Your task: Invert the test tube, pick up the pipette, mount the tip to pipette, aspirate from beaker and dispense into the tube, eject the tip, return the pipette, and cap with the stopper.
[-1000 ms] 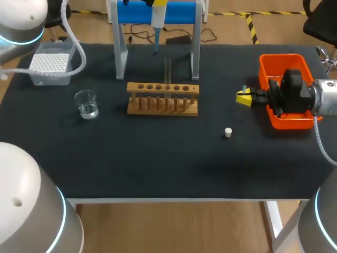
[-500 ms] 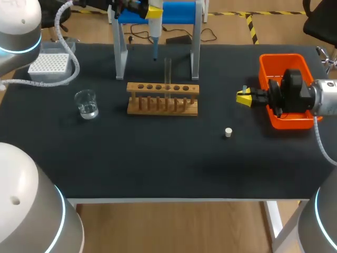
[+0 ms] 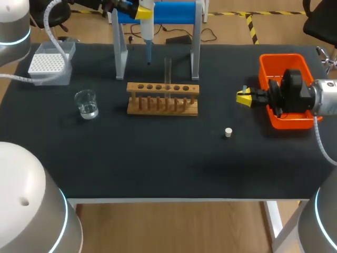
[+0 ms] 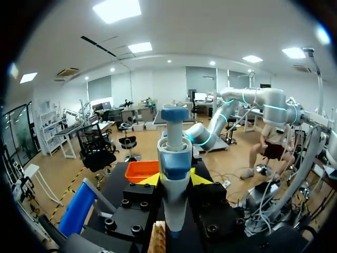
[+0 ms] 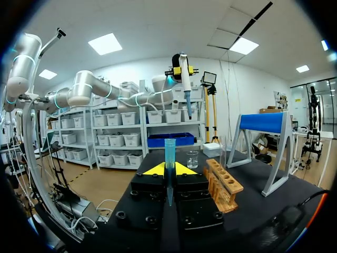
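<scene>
Stopper point(image 3: 228, 132), small and white, lies alone on the black table point(image 3: 158, 163), nearest the front edge and right of the middle. Farther back, the wooden rack point(image 3: 163, 98) stands at the middle with the clear tube point(image 3: 168, 71) upright in one of its holes. The beaker point(image 3: 86, 103), with some water in it, stands well to the rack's left.

Level with the rack on the other side, the right gripper point(image 3: 243, 97) points toward the rack. Its jaws stand nearly together and pinch a slim blue tip point(image 5: 169, 153), which stands upright between the yellow ends. The arm's wrist lies over the orange bin point(image 3: 279, 57) at the right edge.

At the far left sits the tip box point(image 3: 50, 63). At the far middle stands the stand point(image 3: 196, 52) with its blue bar. The left gripper point(image 3: 143, 10) is up beside that bar, its jaws closed on the upper body of the pipette point(image 3: 148, 39). The pipette hangs nozzle down, above the table behind the rack and left of the tube.
</scene>
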